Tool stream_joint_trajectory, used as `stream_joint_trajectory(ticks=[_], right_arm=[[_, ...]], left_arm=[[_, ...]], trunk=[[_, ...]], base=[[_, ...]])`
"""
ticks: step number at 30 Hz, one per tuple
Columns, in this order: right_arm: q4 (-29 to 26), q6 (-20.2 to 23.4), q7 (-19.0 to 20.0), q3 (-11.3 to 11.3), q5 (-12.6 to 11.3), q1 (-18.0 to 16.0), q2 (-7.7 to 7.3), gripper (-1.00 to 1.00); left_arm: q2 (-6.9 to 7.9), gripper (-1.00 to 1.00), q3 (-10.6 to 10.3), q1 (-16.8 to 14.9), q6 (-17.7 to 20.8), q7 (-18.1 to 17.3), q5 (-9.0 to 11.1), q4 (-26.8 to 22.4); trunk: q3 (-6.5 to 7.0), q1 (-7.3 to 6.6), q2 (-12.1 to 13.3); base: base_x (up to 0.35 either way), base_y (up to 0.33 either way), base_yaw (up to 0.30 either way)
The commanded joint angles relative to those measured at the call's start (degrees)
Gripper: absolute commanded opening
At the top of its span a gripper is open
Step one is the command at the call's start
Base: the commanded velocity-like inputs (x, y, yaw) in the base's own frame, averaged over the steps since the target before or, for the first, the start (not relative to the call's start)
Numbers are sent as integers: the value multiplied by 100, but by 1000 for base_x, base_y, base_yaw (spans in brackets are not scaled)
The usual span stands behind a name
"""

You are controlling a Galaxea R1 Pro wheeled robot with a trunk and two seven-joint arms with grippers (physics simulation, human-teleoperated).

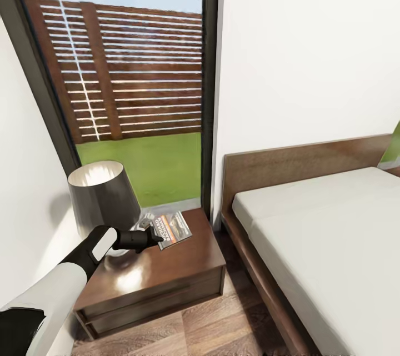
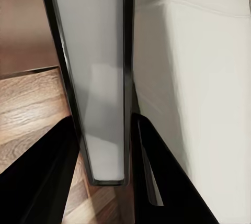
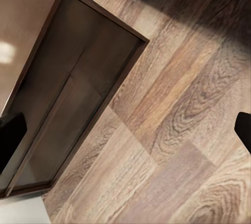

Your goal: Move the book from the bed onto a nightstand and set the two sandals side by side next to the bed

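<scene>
1. My left tool (image 1: 157,237) reaches out over the nightstand (image 1: 166,275), its black tip at the near edge of the book (image 1: 172,229).
2. The book is held in my left tool above the glossy top of the nightstand, toward its back edge, just beside the grey lamp (image 1: 104,197) that stands on the nightstand's back left corner. Its cover faces up, showing white lettering and an orange band.
3. The tip grips the book by its near edge.
4. In the left wrist view the two dark fingers (image 2: 39,182) of my left tool stand apart with the book gripped between them; past them I see the nightstand, the pale mattress (image 2: 198,77) and a strip of wood-plank floor (image 2: 26,109).
5. The nightstand sits between the tall dark-framed window (image 1: 122,73) and the bed (image 1: 328,234), close against the bed's dark wooden frame.
6. The bed's pale mattress lies bare, right of the nightstand.
7. In the right wrist view my right tool (image 3: 125,135) shows only as two dark finger edges at opposite sides, spread wide, over the floor beside the nightstand's drawer front (image 3: 68,103).
</scene>
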Motion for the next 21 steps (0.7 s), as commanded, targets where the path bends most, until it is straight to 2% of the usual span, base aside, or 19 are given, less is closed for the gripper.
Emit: stream_joint_trajectory(ticks=[1, 21], right_arm=[[6, -33, 14, 48, -60, -5, -6, 100], [6, -33, 8, 44, -66, -5, -11, 100]], left_arm=[[7, -100, -25, -3, 2, -31, -5, -2], [18, -100, -17, -1, 1, -17, -5, -2]], trunk=[[-15, -1, -3], [-195, -1, -3]], base=[[0, 0, 0], [0, 0, 0]])
